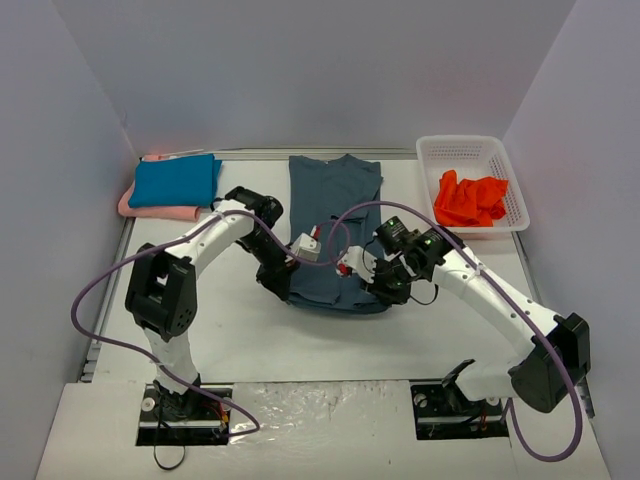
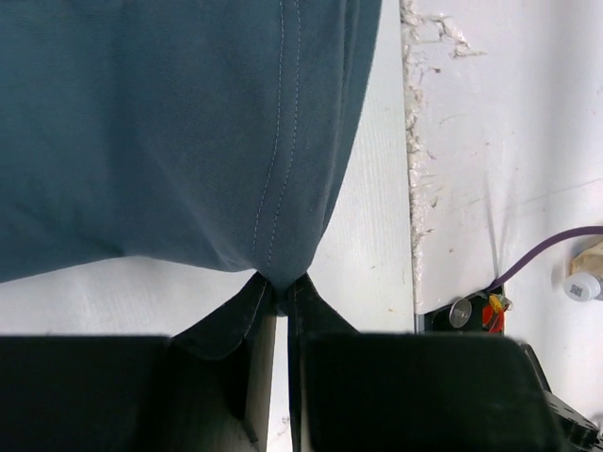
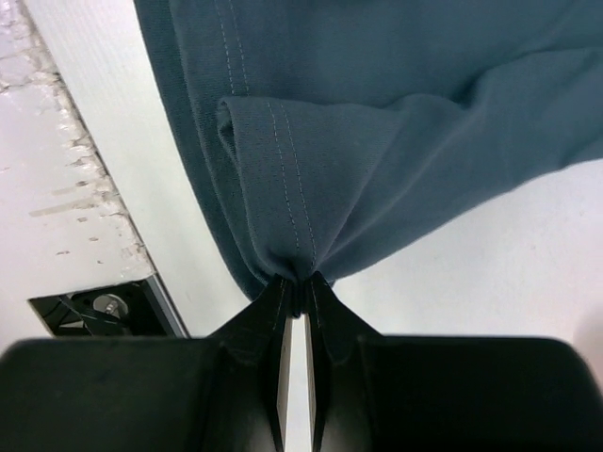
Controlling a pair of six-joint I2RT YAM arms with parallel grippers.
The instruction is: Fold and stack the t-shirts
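The dark slate blue-grey t-shirt [image 1: 335,215] lies lengthwise in the middle of the table, its sides folded in. My left gripper [image 1: 283,283] is shut on its near left hem corner [image 2: 273,254]. My right gripper [image 1: 385,290] is shut on its near right hem corner [image 3: 292,254]. Both corners are bunched between the fingertips and lifted slightly. The teal-blue t-shirt [image 1: 175,181] lies folded on top of the pale pink t-shirt [image 1: 158,211] at the far left. The orange-red t-shirt [image 1: 470,199] sits crumpled in the basket.
The white plastic lattice basket [image 1: 468,152] stands at the far right. Purple cables [image 1: 95,300] loop off both arms. The table's near edge and a base plate [image 2: 471,311] show in the wrist views.
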